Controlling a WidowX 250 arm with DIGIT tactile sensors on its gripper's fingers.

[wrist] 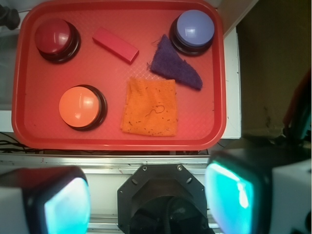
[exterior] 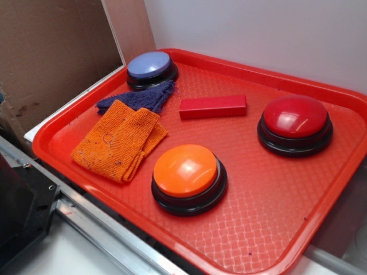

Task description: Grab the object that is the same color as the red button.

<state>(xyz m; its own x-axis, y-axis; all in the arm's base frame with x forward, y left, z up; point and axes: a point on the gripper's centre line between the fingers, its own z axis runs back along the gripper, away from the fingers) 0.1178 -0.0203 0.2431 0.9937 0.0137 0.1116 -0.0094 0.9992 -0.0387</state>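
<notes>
Jaws spread, gripper (wrist: 148, 195) empty | red block (exterior: 213, 106): glossy bar, flat on tray (exterior: 275, 229)

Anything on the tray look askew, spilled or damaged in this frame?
Mostly tidy. The purple cloth is crumpled against the lavender-blue button, and the orange cloth carries dark lint specks. Nothing is spilled or broken.

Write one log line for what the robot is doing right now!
tool: open, high above tray, holding nothing | target: red block, untouched, between red button and blue button | grab: not started
</notes>
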